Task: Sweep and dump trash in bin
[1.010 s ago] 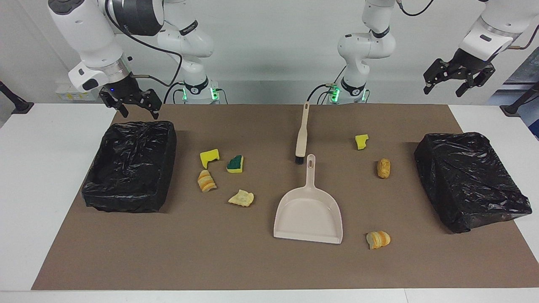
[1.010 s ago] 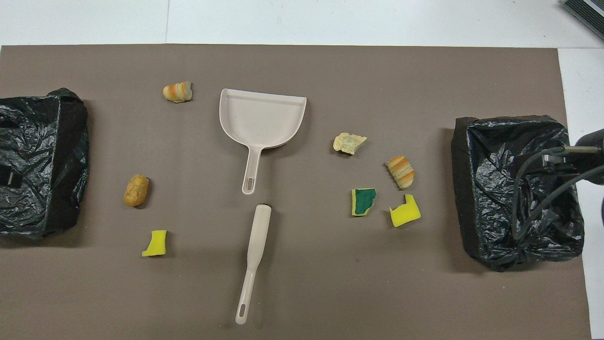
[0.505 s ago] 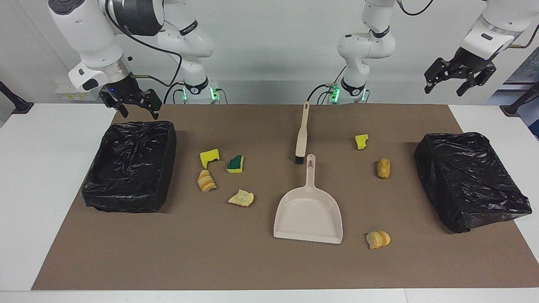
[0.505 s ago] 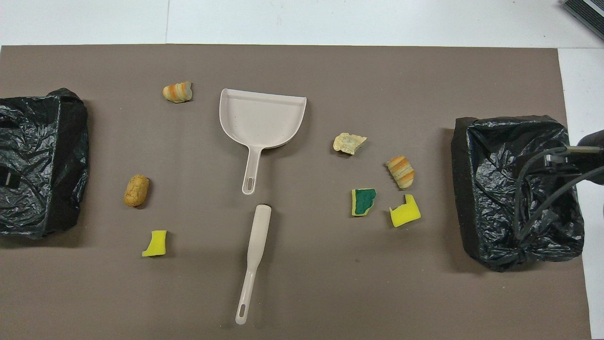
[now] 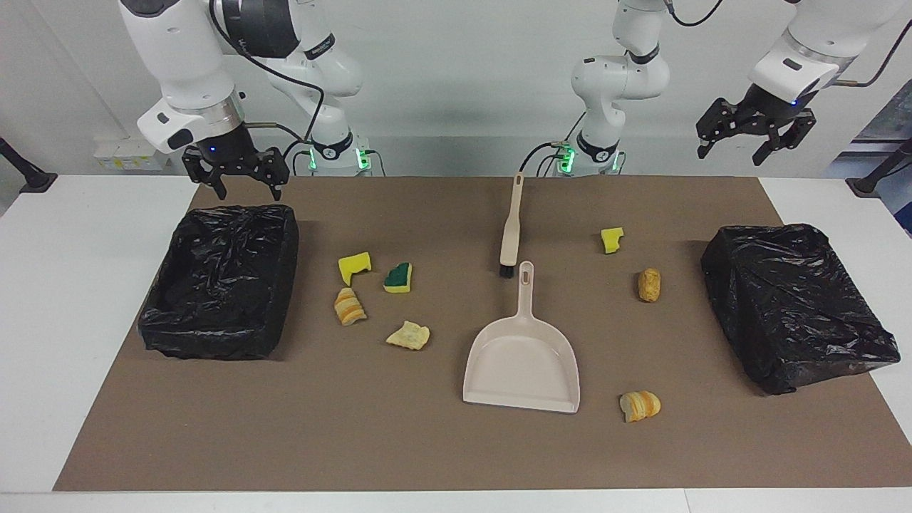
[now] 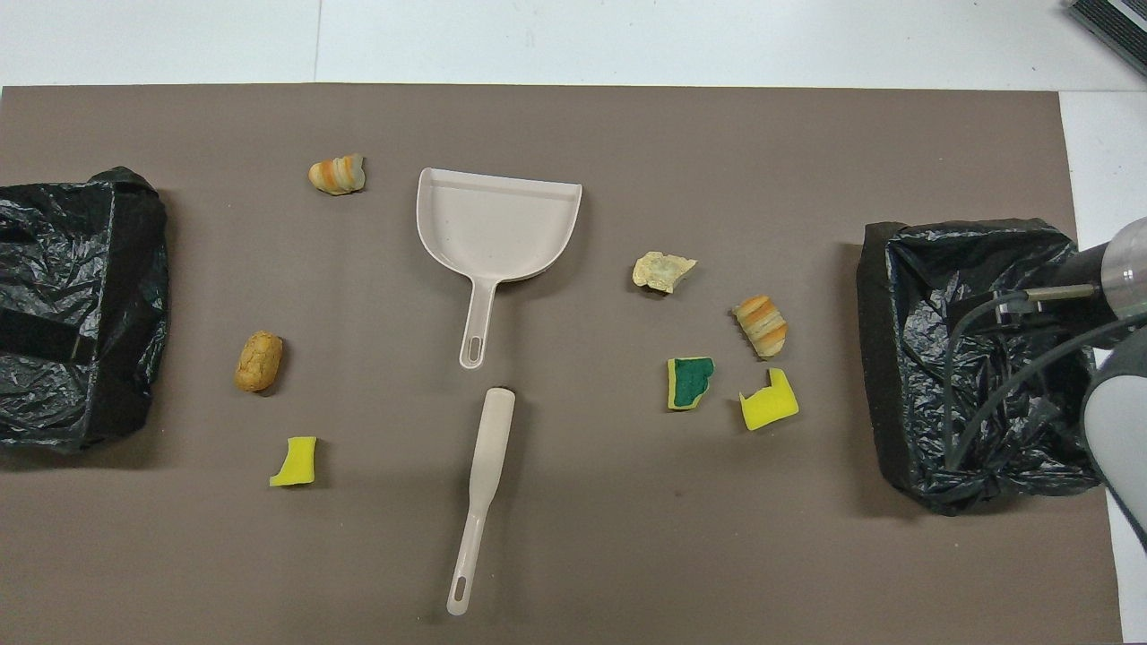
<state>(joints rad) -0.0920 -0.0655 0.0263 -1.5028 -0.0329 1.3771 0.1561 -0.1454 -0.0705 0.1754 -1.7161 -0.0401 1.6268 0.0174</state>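
Plain beige dustpan; plain brush; seven unmarked scraps

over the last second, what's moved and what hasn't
Both arms shifted while up in the air, each toward the middle of the table. The right end effector, open, now hangs over the near edge of the bin at its end. The left end effector, also open, moved inward, high near the other bin. Nothing was grasped or released. The dustpan, brush and all seven scraps stayed put.
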